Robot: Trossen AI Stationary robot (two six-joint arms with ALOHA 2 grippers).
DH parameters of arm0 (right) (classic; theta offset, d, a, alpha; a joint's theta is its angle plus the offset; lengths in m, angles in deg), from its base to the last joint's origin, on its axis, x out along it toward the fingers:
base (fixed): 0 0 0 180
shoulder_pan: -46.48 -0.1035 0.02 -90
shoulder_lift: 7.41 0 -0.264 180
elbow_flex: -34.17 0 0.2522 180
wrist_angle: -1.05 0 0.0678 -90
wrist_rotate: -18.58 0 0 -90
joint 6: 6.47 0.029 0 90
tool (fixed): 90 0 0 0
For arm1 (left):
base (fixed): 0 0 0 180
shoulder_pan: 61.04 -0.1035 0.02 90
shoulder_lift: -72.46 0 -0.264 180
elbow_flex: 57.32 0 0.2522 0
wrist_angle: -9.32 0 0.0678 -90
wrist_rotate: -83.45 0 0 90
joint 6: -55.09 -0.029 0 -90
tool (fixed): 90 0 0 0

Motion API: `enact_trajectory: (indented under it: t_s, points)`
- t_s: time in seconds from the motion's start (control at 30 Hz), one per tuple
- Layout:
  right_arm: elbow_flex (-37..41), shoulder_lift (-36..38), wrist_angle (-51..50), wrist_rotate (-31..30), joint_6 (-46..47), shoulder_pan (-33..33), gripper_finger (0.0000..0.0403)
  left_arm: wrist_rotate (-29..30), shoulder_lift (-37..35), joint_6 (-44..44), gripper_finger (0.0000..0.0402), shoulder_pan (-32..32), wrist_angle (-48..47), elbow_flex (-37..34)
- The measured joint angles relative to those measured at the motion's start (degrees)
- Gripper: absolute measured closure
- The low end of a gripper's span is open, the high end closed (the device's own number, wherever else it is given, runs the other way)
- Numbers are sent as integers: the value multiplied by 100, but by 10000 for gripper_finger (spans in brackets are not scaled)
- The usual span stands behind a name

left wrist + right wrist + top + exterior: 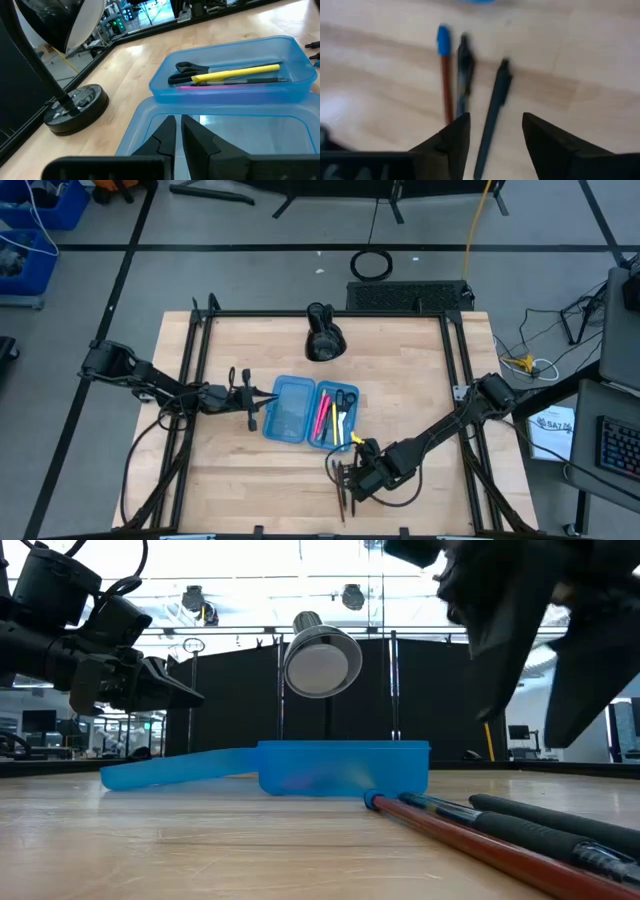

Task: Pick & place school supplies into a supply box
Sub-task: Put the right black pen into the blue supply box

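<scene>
Blue supply box (305,411) lying open near the middle of the worktop (400,380), two hinged halves side by side. In the half toward the right edge: black-handled scissors (187,72), a yellow pen (235,74), a pink pen (225,85) and a dark one just beside it, all lying lengthwise. The other half (225,130), toward the left edge, shown bare in the left wrist view.

Still on the bare wood, between the box and the front edge, toward the right: three loose supplies lying close together and roughly parallel — a reddish-brown pencil with a blue cap (444,65), a dark pen (464,75) touching or nearly touching it, and a black pen (496,102) slightly apart. In the low view, same group running across the boards in front of the box (345,770).

Right pincer (495,135) directly over these loose pens, released, fingers (452,137) spread with the black pen lined up in the gap; holding nothing, raised off the wood.

Left pincer (177,137) just beside the box on its left-edge side, raised off the wood, hanging over the bare half, fingers nearly together with a narrow slit between, gripping nothing.

Black lamp (323,335) with a round base standing behind the box, toward the back edge, well apart from both pincers.
</scene>
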Motion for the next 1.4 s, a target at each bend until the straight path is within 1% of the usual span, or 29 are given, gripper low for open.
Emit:
enact_trajectory:
  t_s: [0.17, 0.3, 0.37, 0.5, 0.67, 0.8, 0.93, 1.23, 1.4]
  points:
    - [-2, -211, 0, 39, -438, 262, 233, 2, 0, -6, 366, 0, 4, 0]
    - [-1, -460, 193, 536, -896, 481, 243, 17, 0, -7, 366, -4, 26, 0]
    - [-4, -541, 257, 669, -1000, 532, 246, 17, 0, -7, 366, -4, 35, 0]
    - [-11, -567, 202, 753, -1009, 549, 248, 15, 0, -2, 366, -4, 34, 0]
    - [-11, -570, 191, 746, -800, 461, 254, 15, 0, 13, 366, -4, 6, 0]
    - [-22, -655, 208, 886, -674, 367, 270, 13, 0, 22, 366, -4, -36, 0]
    - [-22, -813, 246, 897, -652, 294, 288, 14, 0, 4, 366, -4, -105, 1]
    - [-18, -1099, -10, 1050, -1126, 293, 318, 11, 0, 2, 366, -4, -127, 2]
    - [-17, -1137, -437, 1075, -1271, 293, 336, 13, 0, 9, 366, -4, -128, 2]
